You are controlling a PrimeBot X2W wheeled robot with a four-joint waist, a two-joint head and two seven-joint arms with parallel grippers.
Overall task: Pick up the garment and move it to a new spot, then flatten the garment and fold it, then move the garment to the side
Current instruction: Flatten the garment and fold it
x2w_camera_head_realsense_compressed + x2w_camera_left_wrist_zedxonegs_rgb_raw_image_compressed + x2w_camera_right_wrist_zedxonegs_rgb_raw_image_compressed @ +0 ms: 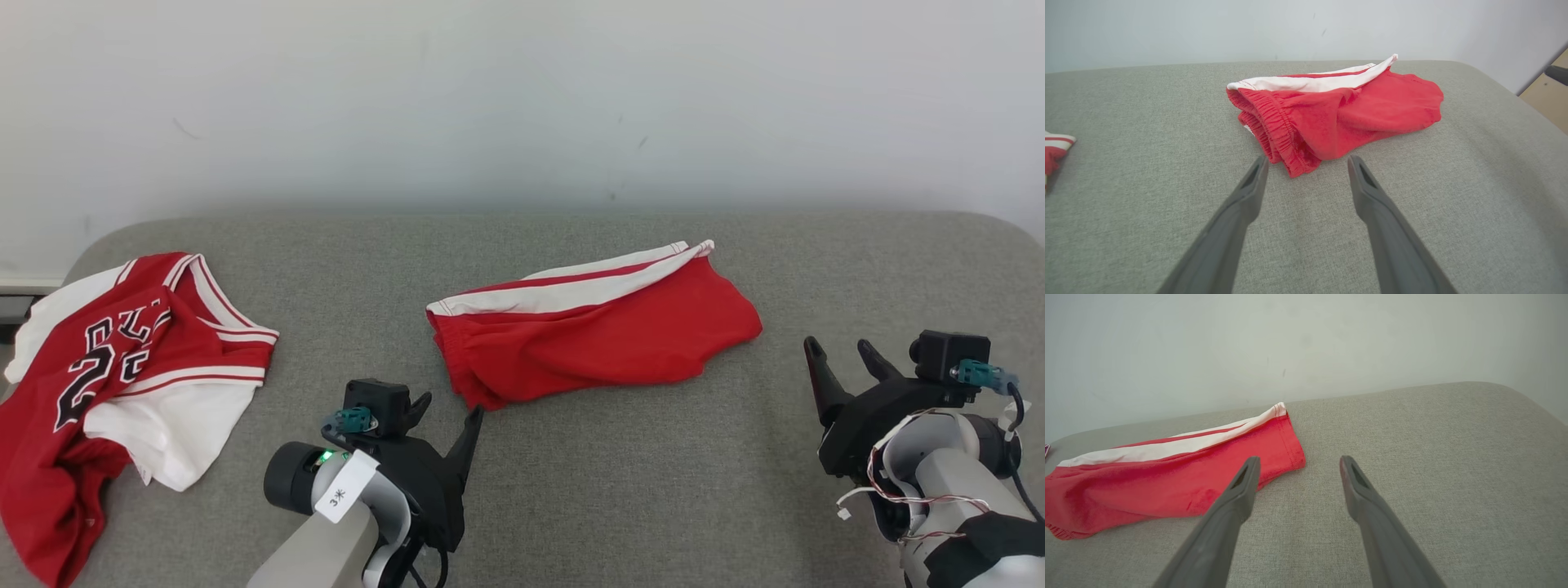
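The garment (pixel 596 327), red shorts with a white side stripe, lies folded in the middle of the grey cushioned surface (pixel 620 490). My left gripper (pixel 449 404) is open just in front of the elastic waistband corner (pixel 1290 159), not touching it. My right gripper (pixel 841 351) is open to the right of the shorts, a little clear of the leg hem (pixel 1290 445). In the left wrist view the garment (pixel 1339 110) lies just beyond my open left gripper (pixel 1306 165). In the right wrist view the garment (pixel 1167 477) lies left of my open right gripper (pixel 1298 465).
A red and white basketball jersey (pixel 122 367) with black numbers lies crumpled at the left end of the surface, part of it over the edge. A pale wall (pixel 522 98) runs right behind the surface. Bare cushion stretches to the right of the shorts.
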